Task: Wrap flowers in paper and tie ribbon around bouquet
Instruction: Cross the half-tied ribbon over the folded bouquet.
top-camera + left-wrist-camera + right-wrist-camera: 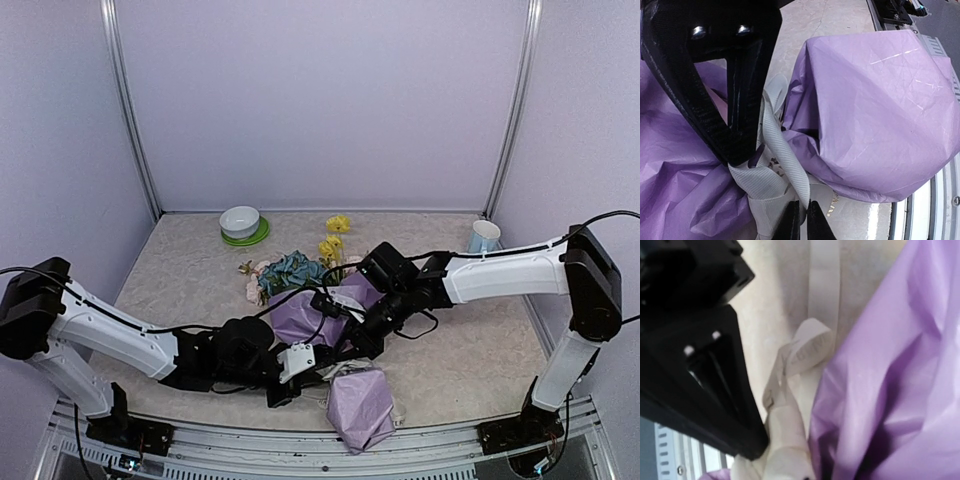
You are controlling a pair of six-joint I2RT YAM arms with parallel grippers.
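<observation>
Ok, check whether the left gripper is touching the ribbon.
Touching. In the left wrist view the left gripper is shut, and a strand of ribbon runs straight down into its closed tips.

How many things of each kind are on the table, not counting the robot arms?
bowl: 1
green plate: 1
cup: 1
bunch of flowers: 1
purple paper: 1
ribbon: 1
Total: 6

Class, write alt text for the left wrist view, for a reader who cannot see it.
The left gripper, shut, pinches a cream ribbon looped around gathered lilac paper. The right gripper grips the same ribbon near the centre. A puffed paper end fills the right, beige table behind.
</observation>
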